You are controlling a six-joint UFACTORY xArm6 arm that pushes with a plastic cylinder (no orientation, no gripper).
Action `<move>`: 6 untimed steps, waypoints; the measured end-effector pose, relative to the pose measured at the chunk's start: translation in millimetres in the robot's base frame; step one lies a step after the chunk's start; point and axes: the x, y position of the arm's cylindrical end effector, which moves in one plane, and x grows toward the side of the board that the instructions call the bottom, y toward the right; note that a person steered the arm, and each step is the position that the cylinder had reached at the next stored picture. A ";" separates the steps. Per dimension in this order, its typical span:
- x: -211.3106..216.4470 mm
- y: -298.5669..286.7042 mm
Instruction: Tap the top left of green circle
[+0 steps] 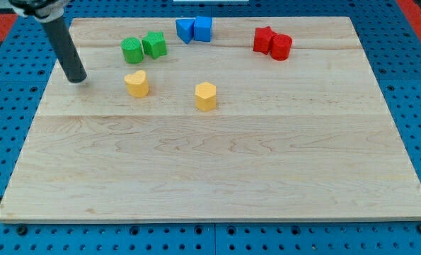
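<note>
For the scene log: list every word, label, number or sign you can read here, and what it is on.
None: no text, number or sign shows anywhere.
The wooden board is bare, as are the green circle and the other blocks.
My tip, bearing no mark, sits at the view's left of the green circle, apart from it.

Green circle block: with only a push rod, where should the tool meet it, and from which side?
Contact the green circle block on its upper-left edge, coming from the view's left. My tip sits left of and below it with bare board between. The green star block sits close against its right side, so the left is the open side.
</note>
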 end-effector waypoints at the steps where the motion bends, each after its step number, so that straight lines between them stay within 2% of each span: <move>1: -30.2 1.0; 3: -63.3 68.1; 6: -68.4 98.2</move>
